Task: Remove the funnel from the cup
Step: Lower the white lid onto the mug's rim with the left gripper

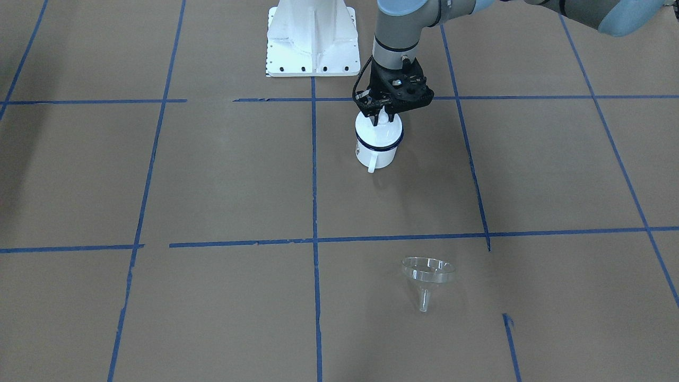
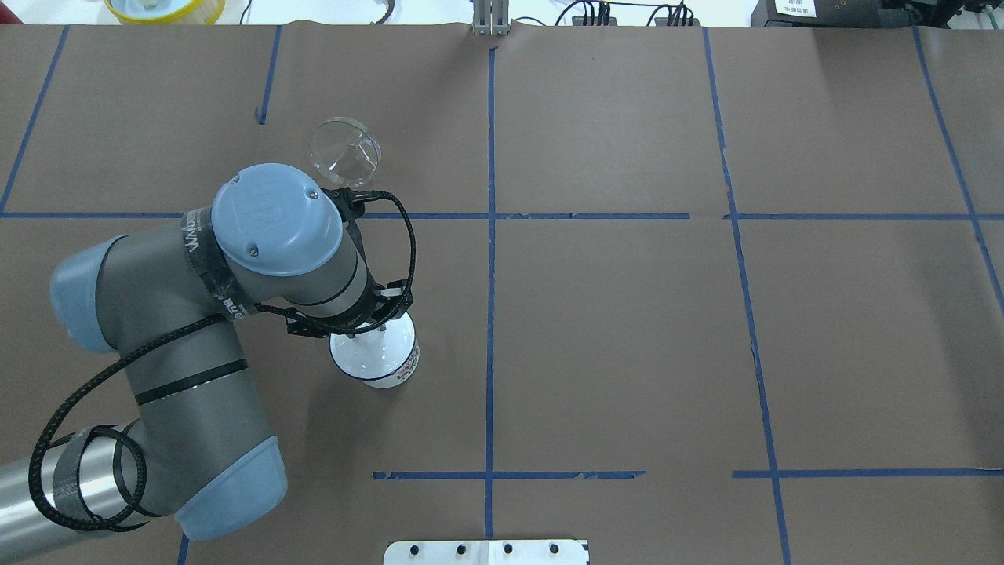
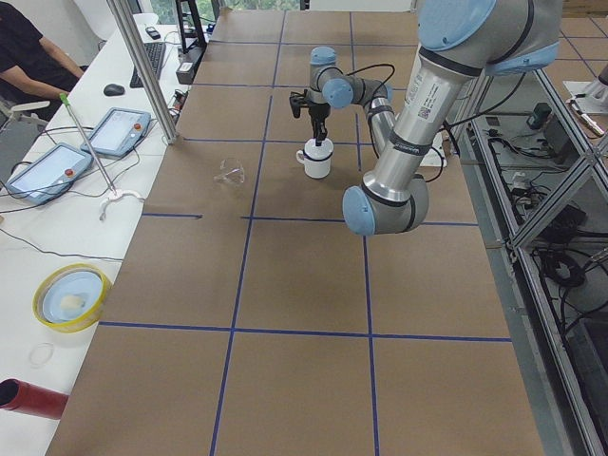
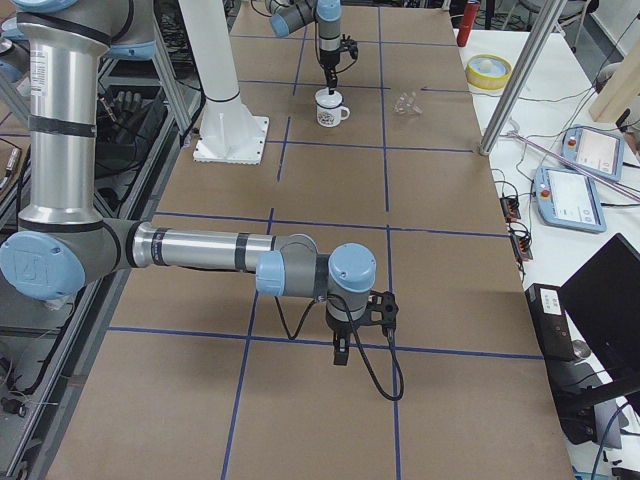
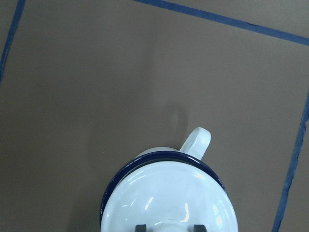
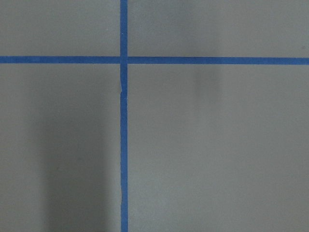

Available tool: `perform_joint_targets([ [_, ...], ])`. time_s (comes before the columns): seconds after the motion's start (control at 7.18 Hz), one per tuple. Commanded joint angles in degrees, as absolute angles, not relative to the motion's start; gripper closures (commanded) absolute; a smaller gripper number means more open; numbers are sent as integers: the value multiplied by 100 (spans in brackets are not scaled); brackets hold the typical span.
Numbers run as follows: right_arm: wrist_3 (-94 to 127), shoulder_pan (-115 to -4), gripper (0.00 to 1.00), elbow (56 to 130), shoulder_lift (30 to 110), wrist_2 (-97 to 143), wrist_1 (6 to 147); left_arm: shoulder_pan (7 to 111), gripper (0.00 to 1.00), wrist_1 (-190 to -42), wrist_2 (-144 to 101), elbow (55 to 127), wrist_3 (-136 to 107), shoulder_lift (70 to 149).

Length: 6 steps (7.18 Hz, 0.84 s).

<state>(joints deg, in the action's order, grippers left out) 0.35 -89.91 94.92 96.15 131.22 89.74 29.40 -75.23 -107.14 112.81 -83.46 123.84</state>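
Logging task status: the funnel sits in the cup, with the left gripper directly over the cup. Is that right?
No. The funnel lies on the table, well apart from the cup, as the exterior front-facing view shows. The left gripper is indeed directly over the cup.

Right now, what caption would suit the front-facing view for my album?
Left hand hovers at the white cup's top while the clear funnel lies apart on the table.

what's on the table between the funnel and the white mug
Between funnel and mug: only bare brown table cover crossed by one blue tape line, seen in the front-facing view.
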Motion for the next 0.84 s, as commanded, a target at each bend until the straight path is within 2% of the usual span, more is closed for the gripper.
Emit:
perform_joint_targets([
  [0.0, 35, -8991, 0, 9492, 9615, 13122, 8974, 2944, 100, -7523, -10714, 11259, -8332, 12384],
  [0.7, 35, -8991, 0, 9492, 9615, 13122, 8974, 3093, 100, -7523, -10705, 11241, -8095, 12393],
])
